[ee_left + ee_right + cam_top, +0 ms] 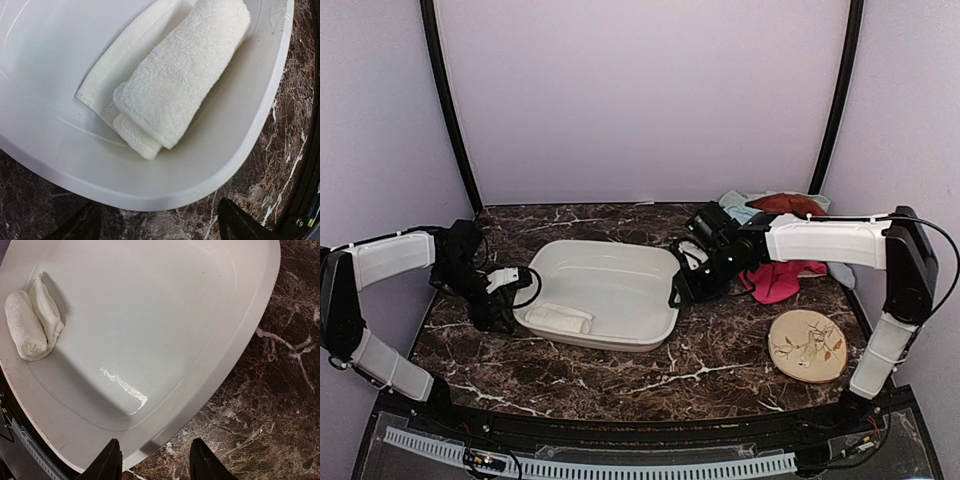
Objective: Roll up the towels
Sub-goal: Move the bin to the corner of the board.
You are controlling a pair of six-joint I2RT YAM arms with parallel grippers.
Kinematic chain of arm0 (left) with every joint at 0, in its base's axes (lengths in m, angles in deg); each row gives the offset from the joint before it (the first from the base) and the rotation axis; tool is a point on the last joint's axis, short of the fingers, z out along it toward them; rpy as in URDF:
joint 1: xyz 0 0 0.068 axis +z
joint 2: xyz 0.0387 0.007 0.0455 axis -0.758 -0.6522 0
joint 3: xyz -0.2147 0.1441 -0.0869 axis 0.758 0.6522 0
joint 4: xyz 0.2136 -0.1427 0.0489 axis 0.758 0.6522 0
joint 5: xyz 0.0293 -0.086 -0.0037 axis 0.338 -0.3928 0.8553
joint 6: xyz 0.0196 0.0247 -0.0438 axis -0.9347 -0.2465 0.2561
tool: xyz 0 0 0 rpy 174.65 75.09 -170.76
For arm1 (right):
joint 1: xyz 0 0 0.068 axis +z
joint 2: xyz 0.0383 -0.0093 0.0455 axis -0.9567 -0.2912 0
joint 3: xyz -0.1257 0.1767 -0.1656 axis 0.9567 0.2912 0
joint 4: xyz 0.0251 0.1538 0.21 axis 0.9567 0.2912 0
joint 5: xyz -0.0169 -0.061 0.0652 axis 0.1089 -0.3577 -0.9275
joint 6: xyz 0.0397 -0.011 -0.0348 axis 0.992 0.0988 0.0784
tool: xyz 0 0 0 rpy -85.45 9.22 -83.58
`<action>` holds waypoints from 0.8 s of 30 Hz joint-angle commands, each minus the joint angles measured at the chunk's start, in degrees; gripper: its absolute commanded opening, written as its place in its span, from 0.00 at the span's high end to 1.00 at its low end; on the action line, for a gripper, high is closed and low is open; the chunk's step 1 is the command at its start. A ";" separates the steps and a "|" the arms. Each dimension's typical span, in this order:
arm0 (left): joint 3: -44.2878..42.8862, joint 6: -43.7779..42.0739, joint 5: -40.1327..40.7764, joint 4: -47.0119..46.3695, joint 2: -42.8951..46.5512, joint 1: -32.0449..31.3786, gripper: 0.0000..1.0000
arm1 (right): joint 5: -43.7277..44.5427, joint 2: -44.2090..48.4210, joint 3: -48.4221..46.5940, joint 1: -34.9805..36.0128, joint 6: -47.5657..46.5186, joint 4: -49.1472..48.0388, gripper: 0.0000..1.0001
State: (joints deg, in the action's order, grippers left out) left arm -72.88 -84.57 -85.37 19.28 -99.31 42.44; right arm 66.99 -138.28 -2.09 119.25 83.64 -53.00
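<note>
My left tool (155, 227) hangs with its fingers (85, 225) apart and nothing between them, just outside the left rim of the basin (240, 165), above the worktop (280, 390). The white towel (175, 85) lies rolled inside the basin, in its near left corner, a flat tail of cloth sticking out beside the roll. It sits just ahead of this tool, across the rim, and the fingers do not touch it. My right tool (156, 462) is also apart and holds nothing. It hovers over the basin's right rim, and from there the white towel is at the far side of the basin, well apart from it. The other towels are heaped at the back right of the worktop, behind my right arm: a pink towel (778, 282) nearest, partly hidden by the arm, with a brown towel (785, 204) and a blue towel (740, 208) behind it against the wall. None of these is rolled, and neither tool touches them. A round disc (807, 345) lies on the worktop nearer to me than the heap, right of the basin.
</note>
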 commanded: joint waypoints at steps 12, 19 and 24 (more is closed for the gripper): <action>2.04 7.64 -2.86 -13.58 -4.46 0.14 0.18 | -0.50 -6.48 -3.43 -3.23 0.56 -5.78 0.65; -1.51 9.10 -5.16 -14.60 -7.64 0.17 0.18 | 0.58 -9.96 -7.84 -5.28 -0.93 -5.90 0.73; -4.41 10.35 -5.42 -16.43 -11.34 -0.12 0.18 | 0.55 -14.00 -12.90 -7.51 -2.65 -4.99 0.75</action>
State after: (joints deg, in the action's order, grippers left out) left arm -74.10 -76.24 -88.78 6.17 -108.49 42.42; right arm 67.05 -149.14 -10.61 113.19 83.84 -56.78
